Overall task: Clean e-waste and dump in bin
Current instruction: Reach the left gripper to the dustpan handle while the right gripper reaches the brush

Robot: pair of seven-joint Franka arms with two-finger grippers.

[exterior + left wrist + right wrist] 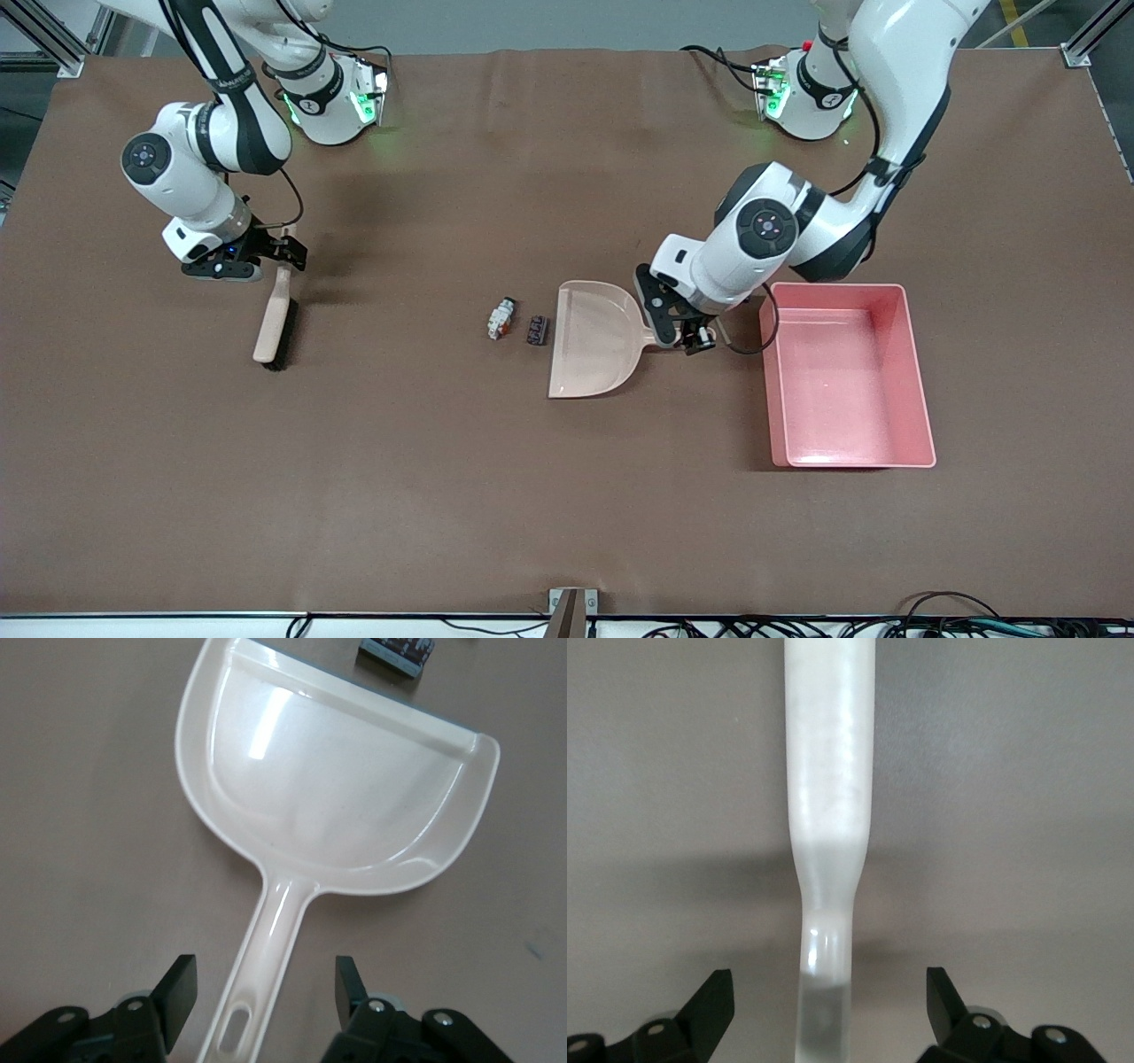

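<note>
E-waste: two pieces, side by side mid-worktop, near each other but apart. Whitish-grey part (pixel 501 318) with red/green marks sits toward the right arm's end, long axis tilted roughly toward/away from the front camera. Black ribbed block (pixel 538 330) is just beside the dustpan's mouth, not in it.

One dustpan (pixel 595 338), beige, lying flat. Its long axis runs along the worktop: the straight mouth edge faces the e-waste, the handle points toward the bin.

One bin (pixel 914 377), pink tub, upright, at the left arm's end, long axis toward/away from the front camera. It stands apart from the dustpan handle.

One brush (pixel 275 321), lying flat toward the right arm's end, well apart from the e-waste. Handle end points toward the robot bases, bristle end nearer the front camera.

Left gripper (pixel 263 992) is well above the dustpan handle, fingers straddling it with gaps on both sides, so open and not gripping.

Right gripper (pixel 830 994) is low over the brush handle end, fingers wide on either side, no contact, open.

Open brown worktop (pixel 567 496) between brush and e-waste; the whole strip nearer the front camera is bare. All items sit well in from the worktop edges.
</note>
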